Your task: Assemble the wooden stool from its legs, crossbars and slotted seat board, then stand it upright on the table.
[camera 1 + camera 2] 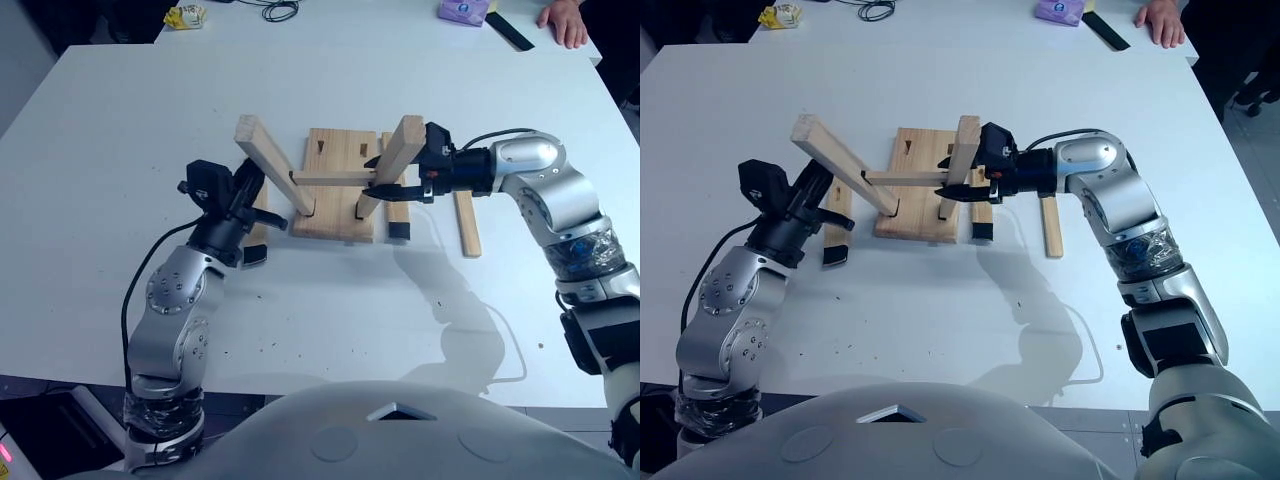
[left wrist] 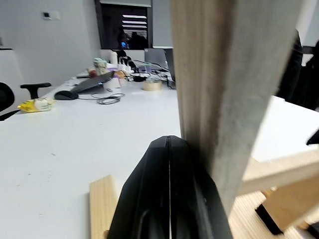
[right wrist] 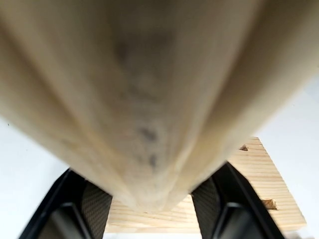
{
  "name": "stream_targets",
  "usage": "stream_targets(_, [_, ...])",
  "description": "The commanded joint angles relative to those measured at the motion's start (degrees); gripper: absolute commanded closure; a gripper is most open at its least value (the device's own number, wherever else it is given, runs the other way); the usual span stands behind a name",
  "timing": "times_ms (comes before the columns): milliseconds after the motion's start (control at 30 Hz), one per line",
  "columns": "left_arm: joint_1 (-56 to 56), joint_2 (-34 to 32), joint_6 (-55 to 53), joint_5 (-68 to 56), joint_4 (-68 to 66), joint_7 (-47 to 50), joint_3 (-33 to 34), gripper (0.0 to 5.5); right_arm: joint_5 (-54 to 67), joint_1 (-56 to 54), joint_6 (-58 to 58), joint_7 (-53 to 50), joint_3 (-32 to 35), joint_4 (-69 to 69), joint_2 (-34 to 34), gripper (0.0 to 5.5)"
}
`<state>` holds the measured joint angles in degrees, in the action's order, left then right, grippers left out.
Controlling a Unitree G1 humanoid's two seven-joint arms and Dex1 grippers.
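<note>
Left tool (image 1: 243, 192) closed, fingers pressed together, just beside outer face of tilted pale wooden left leg (image 1: 272, 160). Right tool (image 1: 392, 189) clamped on pale wooden right leg (image 1: 403, 148), leg between both fingers. Thin wooden crossbar (image 1: 335, 177) runs between tools, joining both legs. Flat slotted wooden seat board (image 1: 335, 222) lies on white counter (image 1: 120, 150) between tools, legs standing in it. Loose black-capped wooden leg (image 1: 259, 228) under left tool. Loose wooden slat (image 1: 467, 225) near right tool, on side away from board.

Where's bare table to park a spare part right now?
Free: the table's near side, in front of the seat board; also far left and behind the board. Crowded: beside the board, with loose leg, stick, left gripper, right gripper on the right-hand leg.
</note>
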<state>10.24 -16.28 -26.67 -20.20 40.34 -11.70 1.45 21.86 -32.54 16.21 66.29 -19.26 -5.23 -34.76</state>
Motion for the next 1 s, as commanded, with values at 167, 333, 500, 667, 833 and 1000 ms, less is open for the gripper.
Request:
stream_targets(167, [0.60,-3.81,0.59,-3.80,3.02,-3.61,4.06,5.50,-8.36,1.55,2.66,0.43,-7.14,-3.07,0.27,3.49])
stream_targets(333, [-6.11,-2.23,1.96,-6.04,-2.20,3.41,17.29,5.50,-8.21,2.02,2.60,0.39,-7.24,-2.91,-0.20,3.49])
stream_targets(500, [-8.25,-0.66,1.97,-3.92,-3.48,5.95,15.15,5.50,-8.14,1.44,2.51,0.88,-7.81,-3.11,-0.08,3.49])
stream_targets(667, [-4.80,0.21,-3.56,-9.59,5.40,-2.20,-5.62,5.50,-7.90,0.93,2.39,1.97,-9.00,-2.57,0.03,3.49])
stream_targets(833, [-0.15,-1.41,-4.39,-8.96,8.27,-3.65,-9.74,5.50,-8.43,-0.21,1.40,2.62,-9.73,-4.05,0.78,3.49])
stream_targets(1000, [0.26,-1.01,-4.50,-13.37,8.78,-3.05,-4.36,5.50,-8.79,0.30,0.75,2.03,-9.56,-5.53,1.65,3.49])
